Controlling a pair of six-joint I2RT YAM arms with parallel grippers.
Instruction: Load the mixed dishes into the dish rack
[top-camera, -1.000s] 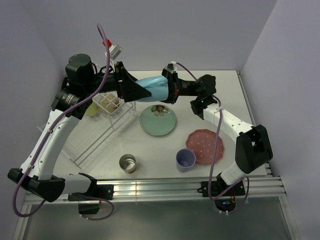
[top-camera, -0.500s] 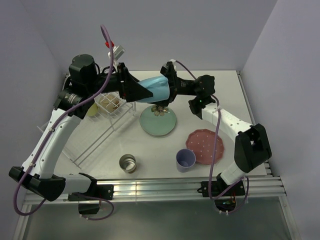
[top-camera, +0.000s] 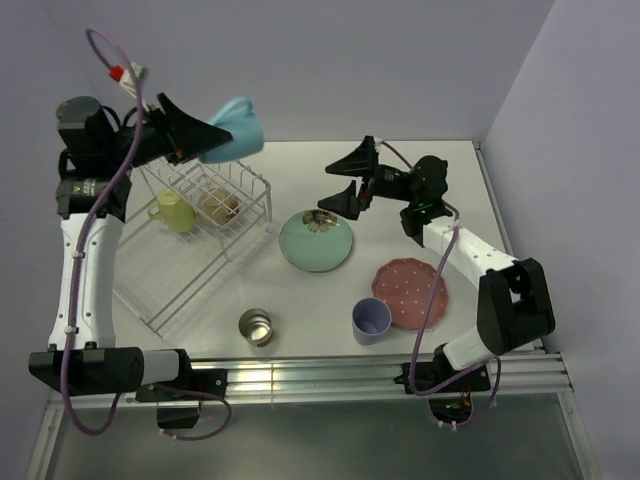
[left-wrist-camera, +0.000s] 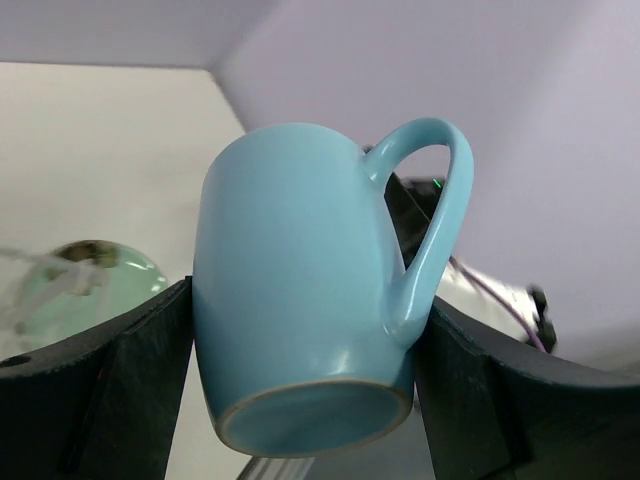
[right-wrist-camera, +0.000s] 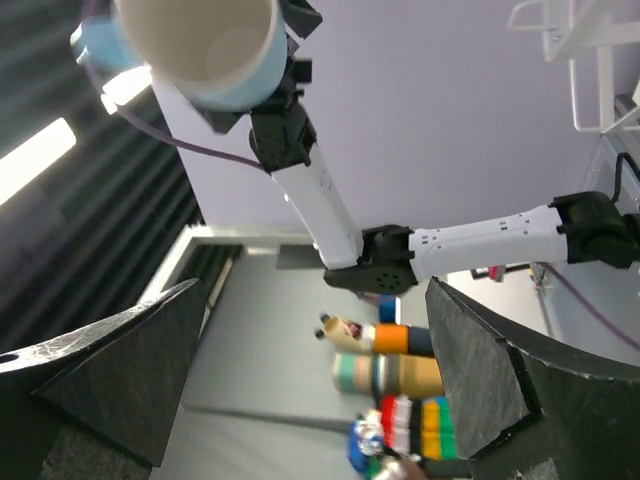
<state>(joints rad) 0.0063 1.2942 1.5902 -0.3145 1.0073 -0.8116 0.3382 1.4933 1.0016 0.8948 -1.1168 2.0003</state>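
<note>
We see the left hand (top-camera: 212, 140) raised high at the far left, closed on the blue mug (top-camera: 238, 128). The left wrist view shows its fingers (left-wrist-camera: 110, 400) pressed against both sides of the mug's body, with the mug's base toward that camera and the handle off to one side. From above, the mug lies tilted on its side in the air. It hangs over the far end of the rack (top-camera: 190, 285) and is clear of the wires, with its mouth turned toward the right arm.

The right hand (top-camera: 338, 180) hovers over the far edge of the green plate (top-camera: 316, 248). Its fingers are spread wide and there is nothing between them. In its wrist view we see only open space between the two dark fingers (right-wrist-camera: 110, 380), and the mug shows far off at the top left.

The yellow mug (top-camera: 175, 212) is in the rack, with the bowl (top-camera: 222, 206) just beside it. The other dishes are on the counter (top-camera: 300, 300). The green plate is just right of the rack, and the pink plate (top-camera: 412, 290) is nearer the right arm's base. The lavender cup (top-camera: 371, 320) stands at the pink plate's near left edge; we cannot tell whether they touch. The metal cup (top-camera: 256, 326) stands alone near the rack's front corner.
</note>
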